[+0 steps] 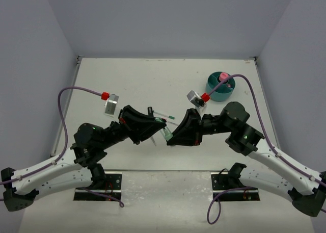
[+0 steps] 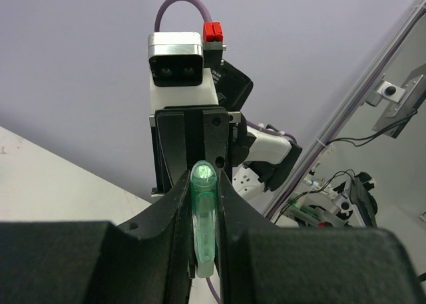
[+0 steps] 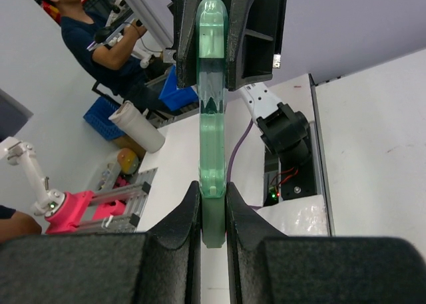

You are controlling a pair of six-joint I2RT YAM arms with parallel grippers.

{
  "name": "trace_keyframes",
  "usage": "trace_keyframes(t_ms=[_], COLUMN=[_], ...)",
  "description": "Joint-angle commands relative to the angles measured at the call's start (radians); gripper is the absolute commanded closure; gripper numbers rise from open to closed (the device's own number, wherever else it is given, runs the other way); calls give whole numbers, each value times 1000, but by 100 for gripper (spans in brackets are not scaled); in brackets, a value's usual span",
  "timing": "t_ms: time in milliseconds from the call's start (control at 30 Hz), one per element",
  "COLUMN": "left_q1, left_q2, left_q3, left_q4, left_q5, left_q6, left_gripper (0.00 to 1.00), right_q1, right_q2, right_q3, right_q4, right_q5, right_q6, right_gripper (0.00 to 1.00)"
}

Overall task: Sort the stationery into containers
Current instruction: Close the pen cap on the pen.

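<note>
A green highlighter (image 1: pixel 165 132) is held in the air between both grippers above the table's near middle. My left gripper (image 1: pixel 161 125) is shut on one end; in the left wrist view the highlighter (image 2: pixel 204 214) sits clamped between the fingers of the gripper (image 2: pixel 203 187). My right gripper (image 1: pixel 171 138) is shut on the other end; in the right wrist view the highlighter (image 3: pixel 213 111) runs from the right gripper (image 3: pixel 213 201) up into the left one. The teal organizer (image 1: pixel 219 90) stands at the far right with a pink-capped bottle (image 1: pixel 223 77) in it.
A thin white pen (image 1: pixel 166 114) and a small black item (image 1: pixel 151 110) lie on the table just behind the grippers. White walls close the table on the left, back and right. Other stationery is hidden behind the arms.
</note>
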Motion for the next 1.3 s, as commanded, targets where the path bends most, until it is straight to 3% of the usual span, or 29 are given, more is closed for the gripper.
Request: trace_keyframes(t_ms=[0, 367, 533, 700, 900, 1100, 1267], left_q1=[-6, -6, -6, -6, -7, -9, -7], left_q2=[24, 96, 130, 143, 173, 157, 149], left_q3=[6, 26, 15, -74, -126, -108, 5], left_q4=[46, -5, 10, 76, 144, 85, -62], left_q5=[63, 81, 180, 210, 265, 265, 256], left_q6=[32, 56, 62, 30, 11, 66, 146], left_gripper=[100, 100, 100, 100, 100, 100, 100], right_q1=[-4, -4, -3, -6, -7, -2, 37], right_q2=[-20, -10, 17, 60, 226, 275, 288], right_q3=[55, 143, 235, 412, 627, 511, 315], right_q4=[13, -31, -115, -199, -314, -272, -172], right_q5=[85, 110, 182, 298, 273, 200, 152], right_q6=[35, -13, -51, -110, -151, -136, -108], right_gripper=[100, 100, 100, 100, 100, 100, 100])
